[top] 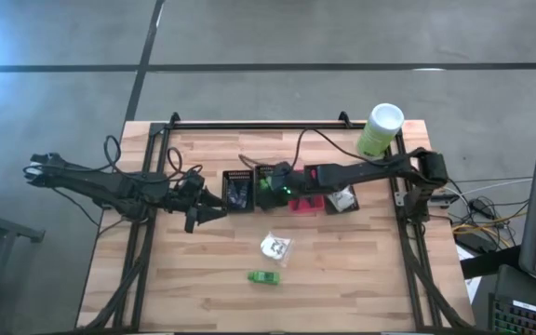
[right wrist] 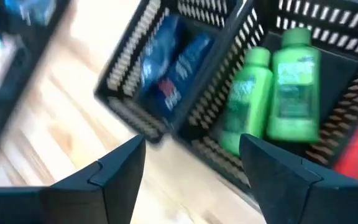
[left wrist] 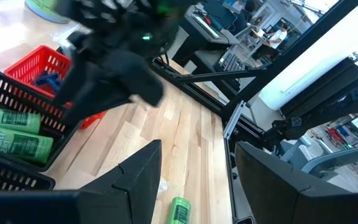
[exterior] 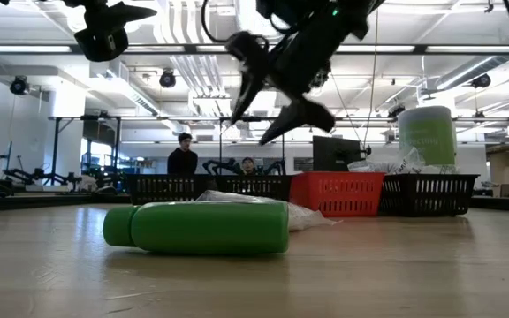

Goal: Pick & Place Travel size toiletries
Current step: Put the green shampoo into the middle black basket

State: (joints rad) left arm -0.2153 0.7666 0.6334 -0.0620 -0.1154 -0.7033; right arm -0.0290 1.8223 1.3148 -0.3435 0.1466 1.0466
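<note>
- Counter (top: 203, 279) of pale wood planks, with a row of small mesh baskets across the middle.
- Right hand (top: 270, 184) above the black basket (right wrist: 328, 62) of green bottles, fingers spread wide, nothing between them.
- Two green bottles (right wrist: 294, 87) side by side in that basket, white print on the labels; in the left wrist view roughly "PERT" readable, smaller lines too blurred to read.
- Blue packets (right wrist: 179, 62) in the neighbouring black basket (top: 238, 189), a red patch on one; writing not legible.
- Red basket (exterior: 337, 193) next along, then another black basket (top: 343, 200) with white packets inside.
- Left hand (top: 214, 209) hovering near the blue-packet basket on the left side, fingers wide, empty.
- One green bottle (top: 264, 277) lying on its side on bare wood toward the front edge, well apart from the baskets.
- White crinkly packet (top: 274, 247) loose on the wood between that bottle and the basket row; dark print on it, unreadable.
- Pale-green canister (top: 380, 129) with white lid at the far right corner; faint lettering on its side, not readable.
- Two people (exterior: 184, 157) in the room beyond, seen in the low view.
</note>
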